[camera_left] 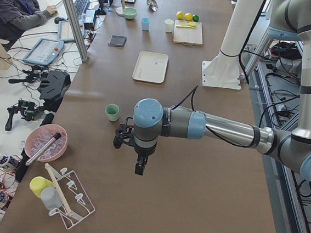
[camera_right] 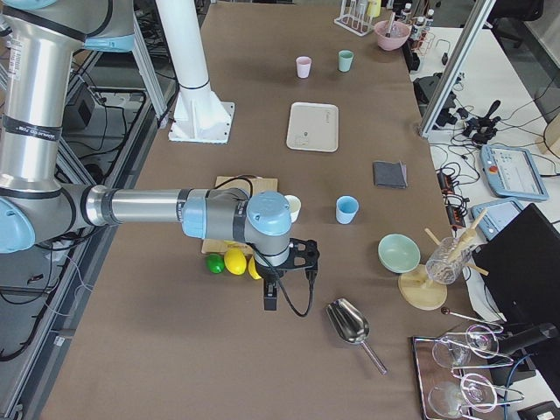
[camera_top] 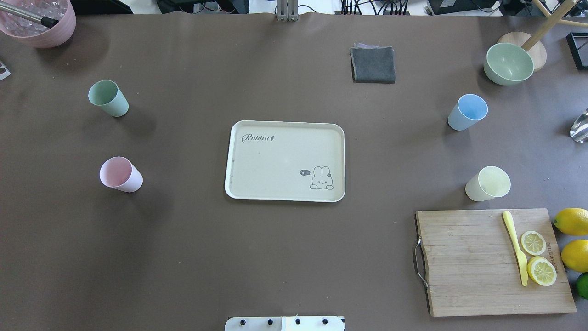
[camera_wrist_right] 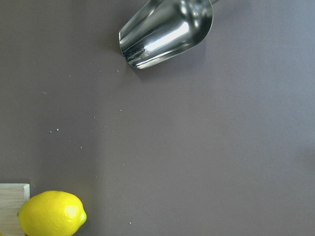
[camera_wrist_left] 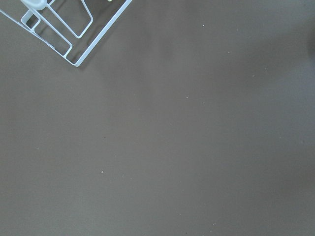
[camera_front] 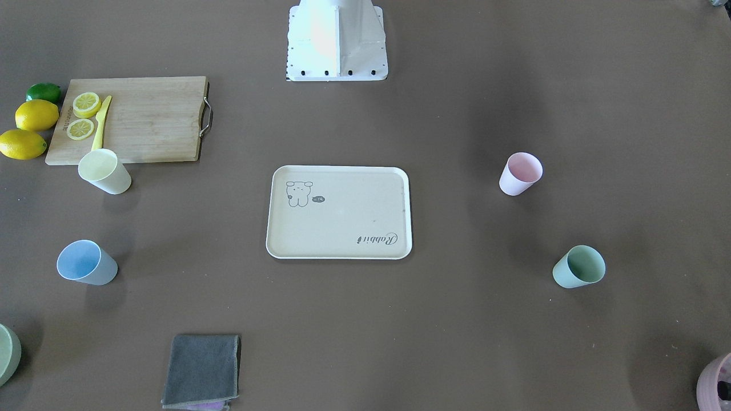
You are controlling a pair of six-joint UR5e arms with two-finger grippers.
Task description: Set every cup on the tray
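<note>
The cream tray with the rabbit drawing lies flat at the middle of the brown table, and nothing stands on it. All four cups stand upright on the table, well apart from the tray.

On the left, the mint green cup is the farther one and the pale pink cup the nearer. On the right, the light blue cup is the farther one. The pale yellow cup is nearer, just beyond the far edge of the wooden cutting board.

On that board lie a yellow knife and two lemon slices. Whole lemons and a lime sit off its right edge. A folded grey cloth lies far of the tray, and a pale green bowl stands far right.

The left gripper hangs above bare table beyond the left cups, seen only from the side. I cannot tell whether it is spread or closed. The right gripper hangs above the table past the lemons, near a metal scoop, and its state cannot be told either. Neither touches a cup.
</note>
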